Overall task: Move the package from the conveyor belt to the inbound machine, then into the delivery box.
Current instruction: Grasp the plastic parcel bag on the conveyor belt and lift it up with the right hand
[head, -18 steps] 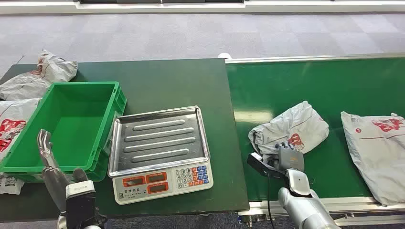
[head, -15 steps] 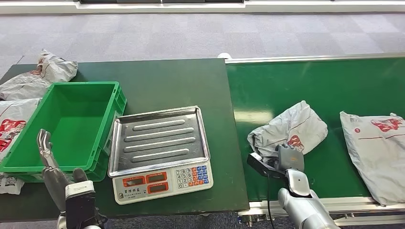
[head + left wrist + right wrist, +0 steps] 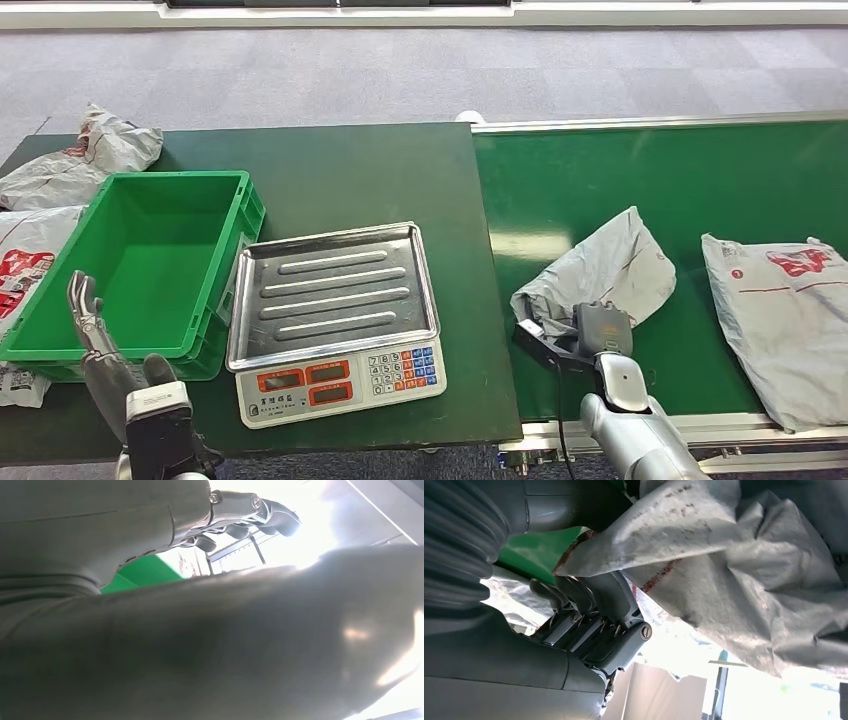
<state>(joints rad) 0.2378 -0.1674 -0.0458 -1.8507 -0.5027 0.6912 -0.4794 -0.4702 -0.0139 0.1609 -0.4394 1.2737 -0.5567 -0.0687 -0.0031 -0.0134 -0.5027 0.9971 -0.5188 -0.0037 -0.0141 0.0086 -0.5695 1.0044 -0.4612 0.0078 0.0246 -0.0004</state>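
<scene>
A crumpled grey package (image 3: 605,268) lies on the green conveyor belt (image 3: 600,170) near its front left end. My right hand (image 3: 603,332) grips its near edge; in the right wrist view the fingers (image 3: 591,622) curl under the grey package (image 3: 734,565). The inbound machine, a scale with a steel tray (image 3: 335,290) and keypad, stands on the dark table to the left of the belt. The delivery box, a green crate (image 3: 160,250), sits left of the scale with nothing in it. My left hand (image 3: 95,335) is raised in front of the crate, fingers apart, holding nothing.
A second flat grey package (image 3: 775,310) lies on the belt to the right. More packages (image 3: 90,150) are heaped at the table's far left, behind and beside the crate. The belt's metal frame (image 3: 740,430) runs along its front edge.
The gripped package has slid slightly left, and its red print is now hardly visible in the head view. The second package has drifted left on the belt. My left hand has shifted slightly left.
</scene>
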